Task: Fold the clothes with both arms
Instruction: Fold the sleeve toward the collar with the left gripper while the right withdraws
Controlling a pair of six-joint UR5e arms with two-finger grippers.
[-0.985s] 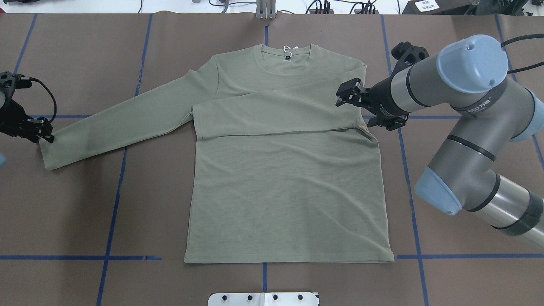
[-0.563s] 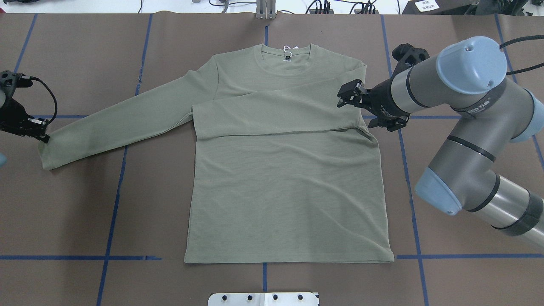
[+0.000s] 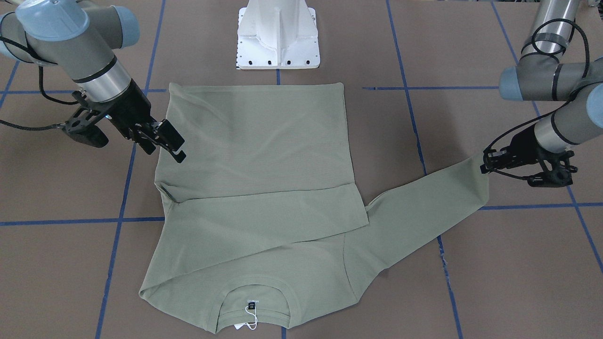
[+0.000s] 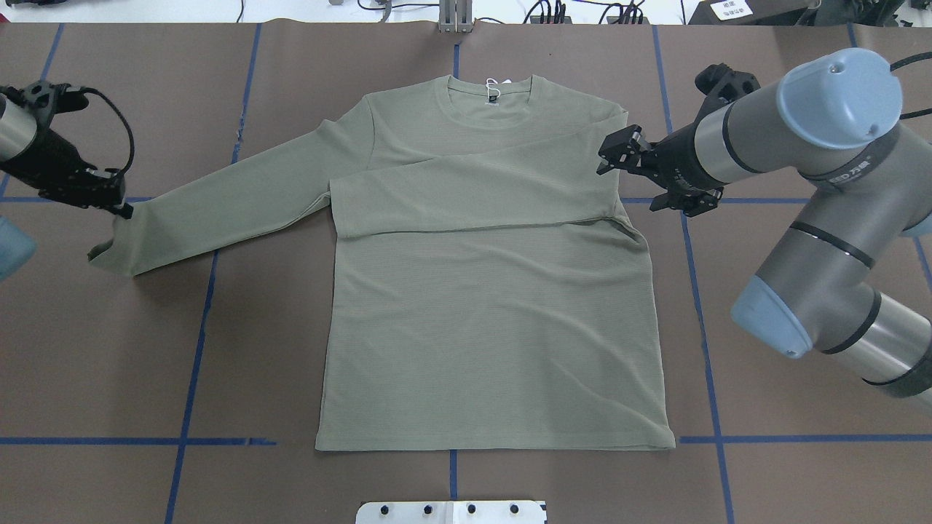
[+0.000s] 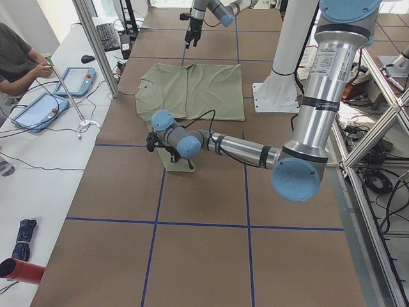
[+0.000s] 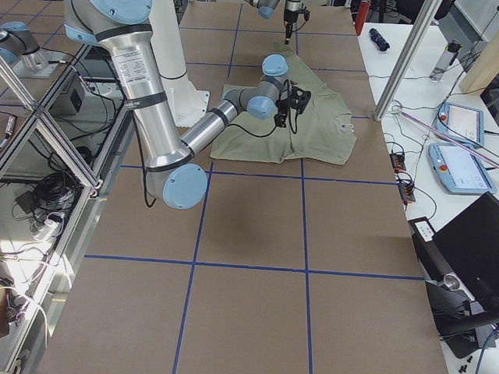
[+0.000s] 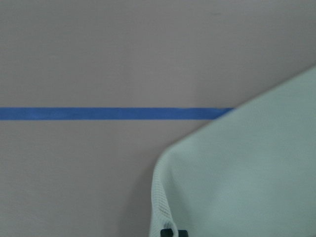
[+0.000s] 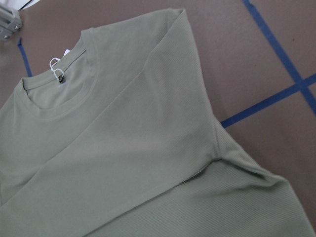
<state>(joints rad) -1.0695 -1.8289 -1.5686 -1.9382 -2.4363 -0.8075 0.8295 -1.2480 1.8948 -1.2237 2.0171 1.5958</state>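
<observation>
one shirt (image 3: 254, 155) lies flat on the bench (image 3: 471, 282) in the front-facing view. its collar (image 3: 254, 292) points away from the robot and its hem sits by the base, so the long axis runs straight out from the robot. one sleeve is already folded across the chest. the free sleeve (image 3: 424, 207) slants out to the robot's left, and the left pincer (image 3: 485, 167) is at its end, looking clenched on the edge. the right pincer (image 3: 172, 143) hovers at the opposite side, jaws apart, grasping nothing.

from overhead, the cuff (image 4: 116, 247) has its corner drawn up off the bench toward the left pincer.

the left wrist view shows the cloth edge right at a fingertip, beside a tape line (image 7: 98, 113). the right wrist view shows only shoulder and collar, no fingers.

i'd lift the cuff just clear and sweep it across the chest onto the folded sleeve. the cloth should stay lightly taut so the body doesn't drag, and the pincer should let go only once the sleeve lies flat.
</observation>
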